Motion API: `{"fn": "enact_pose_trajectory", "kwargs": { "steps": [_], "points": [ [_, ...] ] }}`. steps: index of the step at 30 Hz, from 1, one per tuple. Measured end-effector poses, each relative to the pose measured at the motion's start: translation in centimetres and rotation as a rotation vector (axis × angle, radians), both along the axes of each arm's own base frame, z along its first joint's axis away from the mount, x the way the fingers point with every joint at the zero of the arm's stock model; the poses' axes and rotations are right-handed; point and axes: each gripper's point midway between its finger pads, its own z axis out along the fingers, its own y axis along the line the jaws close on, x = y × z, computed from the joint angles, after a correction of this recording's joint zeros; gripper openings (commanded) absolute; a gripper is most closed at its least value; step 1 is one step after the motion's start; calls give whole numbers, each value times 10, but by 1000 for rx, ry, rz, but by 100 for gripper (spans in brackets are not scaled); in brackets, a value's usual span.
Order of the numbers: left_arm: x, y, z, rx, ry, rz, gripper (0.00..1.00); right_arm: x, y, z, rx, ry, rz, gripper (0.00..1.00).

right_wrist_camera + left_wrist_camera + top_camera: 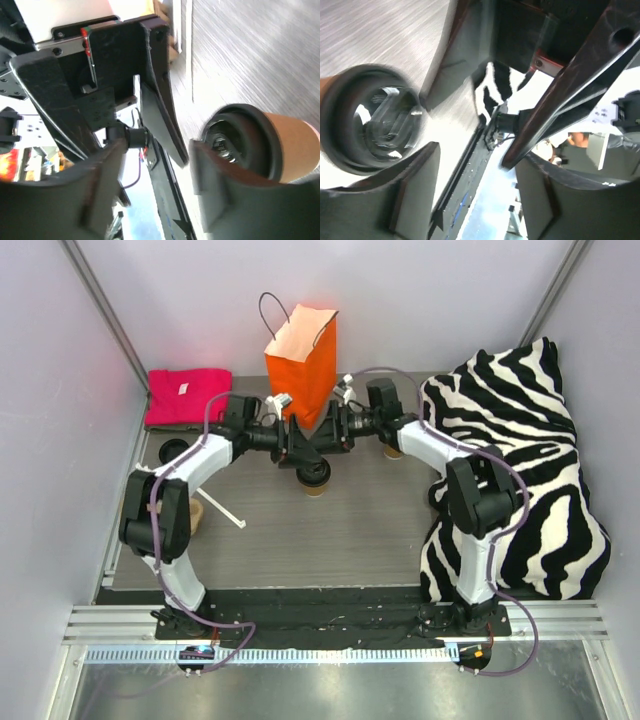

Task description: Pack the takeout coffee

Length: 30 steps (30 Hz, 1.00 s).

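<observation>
Brown paper coffee cup (315, 478) with its black lid (370, 125) stands on the grey table (330, 530), just in front of the orange bag (305, 370). We see both arms meet right above it. Our left gripper (477, 160) has its fingers spread apart, holding nothing. Our right gripper (157, 150) is spread too, and the cup sits just beside one finger.

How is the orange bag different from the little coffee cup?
The orange bag is tall and bright; the coffee cup is short and brown. The bag is open on top; the cup wears a black lid. Both stand upright on the table.
</observation>
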Motion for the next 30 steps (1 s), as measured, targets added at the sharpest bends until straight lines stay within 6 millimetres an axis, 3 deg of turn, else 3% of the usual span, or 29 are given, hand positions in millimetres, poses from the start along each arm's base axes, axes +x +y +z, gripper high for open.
{"fn": "enact_pose_trajectory", "kwargs": {
  "steps": [4,6,9,11,14,20,24,30],
  "points": [
    [0,5,49,-8,-140,-3,84,2,-20,41,-2,-136,-8,94],
    [-1,13,69,-8,-199,13,98,3,-32,58,-49,-255,-9,95],
    [5,42,87,3,-247,79,100,7,-49,63,-179,-428,-24,95],
    [14,68,89,29,-253,147,100,4,-58,51,-297,-520,-9,95],
    [25,104,81,108,-258,246,100,-3,-69,16,-489,-613,68,96],
    [22,139,91,216,-335,392,100,-28,-81,-60,-736,-654,298,96],
    [11,155,101,259,-398,491,100,-35,-74,-86,-781,-673,393,96],
    [17,173,101,287,-415,556,100,-39,-51,-108,-782,-734,474,96]
  ]
}}
